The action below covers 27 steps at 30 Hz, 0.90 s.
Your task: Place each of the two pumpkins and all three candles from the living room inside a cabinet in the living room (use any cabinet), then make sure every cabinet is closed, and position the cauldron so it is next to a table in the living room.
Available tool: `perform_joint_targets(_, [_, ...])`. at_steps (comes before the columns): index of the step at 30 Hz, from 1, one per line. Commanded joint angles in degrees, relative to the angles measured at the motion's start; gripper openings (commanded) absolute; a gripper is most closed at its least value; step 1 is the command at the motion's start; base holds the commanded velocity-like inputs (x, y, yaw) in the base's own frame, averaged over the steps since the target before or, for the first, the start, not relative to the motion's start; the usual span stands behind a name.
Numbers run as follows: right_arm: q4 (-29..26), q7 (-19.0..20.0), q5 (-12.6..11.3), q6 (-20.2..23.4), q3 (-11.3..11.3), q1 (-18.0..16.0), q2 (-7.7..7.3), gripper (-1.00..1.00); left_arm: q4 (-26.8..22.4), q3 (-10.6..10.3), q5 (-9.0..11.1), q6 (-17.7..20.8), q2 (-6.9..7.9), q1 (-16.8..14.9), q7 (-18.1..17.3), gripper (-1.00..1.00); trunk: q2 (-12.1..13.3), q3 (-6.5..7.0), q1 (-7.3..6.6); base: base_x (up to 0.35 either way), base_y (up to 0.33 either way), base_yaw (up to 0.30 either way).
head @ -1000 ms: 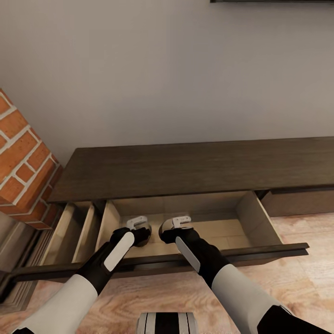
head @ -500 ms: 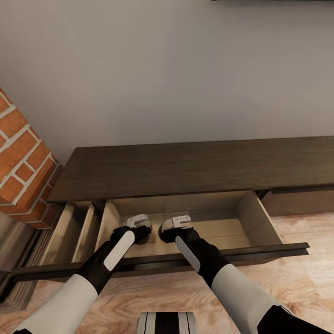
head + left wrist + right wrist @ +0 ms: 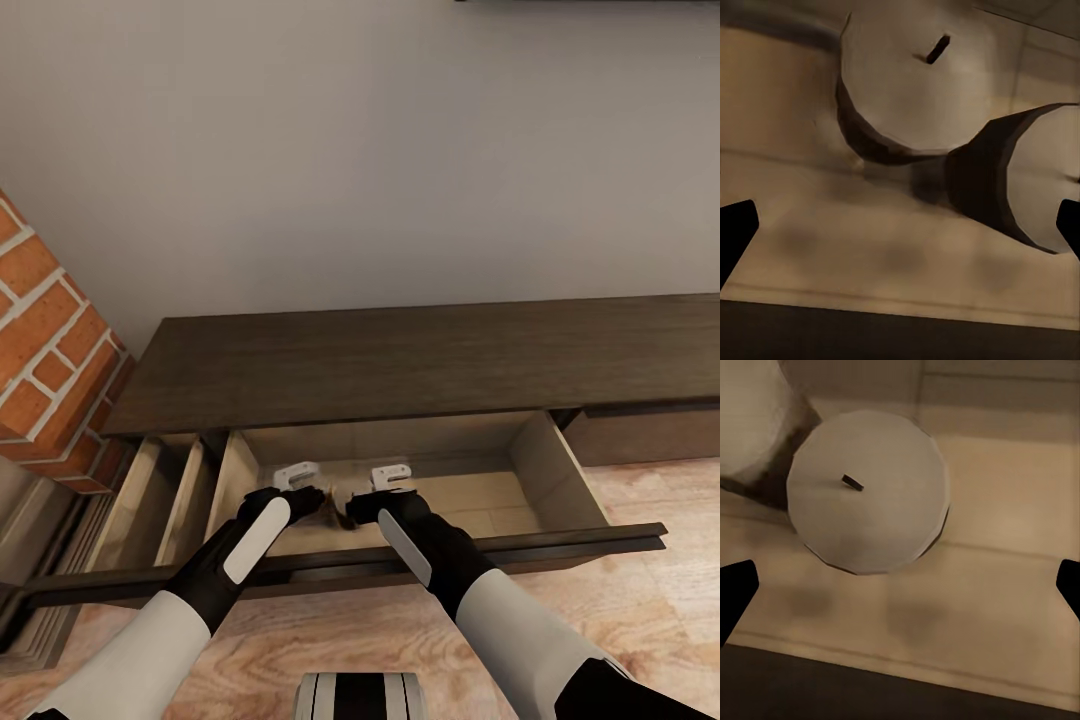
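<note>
Our left gripper (image 3: 312,497) and right gripper (image 3: 362,500) have spread open, freeing two candles (image 3: 907,82) (image 3: 868,489), seemingly touching, half-hidden in the drawer (image 3: 530,455).

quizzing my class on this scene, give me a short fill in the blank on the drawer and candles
1. Both grippers, left and right, are over the open ____ of the cabinet.
2. The left wrist view shows ____ candles.
3. Each candle top has a dark ____ in its middle.
4. Both grippers' fingers are ____.

Missing words: drawer; two; wick; open

Matt waxy candles (image 3: 866,491) in a smooth pale-wood drawer (image 3: 530,455).
</note>
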Motion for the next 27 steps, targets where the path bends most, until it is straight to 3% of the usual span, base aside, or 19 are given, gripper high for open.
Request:
perform_joint_targets(1, [0.0, -0.5, -0.6, 0.1, 0.1, 0.0, 0.00, 1.00, -0.1, -0.1, 0.5, 0.0, 0.02, 0.0, 0.5, 1.00, 0.0, 0.18, -0.04, 0.000, 0.000, 0.000])
perform_joint_targets(23, [-0.1, -0.4, -0.8, 0.3, 0.0, 0.0, 0.00, 1.00, 0.0, 1.0, 1.3, 0.7, 0.31, 0.0, 0.5, 1.00, 0.3, 5.05, -0.60, 0.000, 0.000, 0.000])
perform_joint_targets(27, [-0.1, -0.2, -0.8, 0.4, -0.3, 0.0, -0.24, 1.00, 0.0, 3.1, 1.3, 0.9, 0.29, 0.0, 0.5, 1.00, 0.3, 5.94, -0.71, 0.000, 0.000, 0.000])
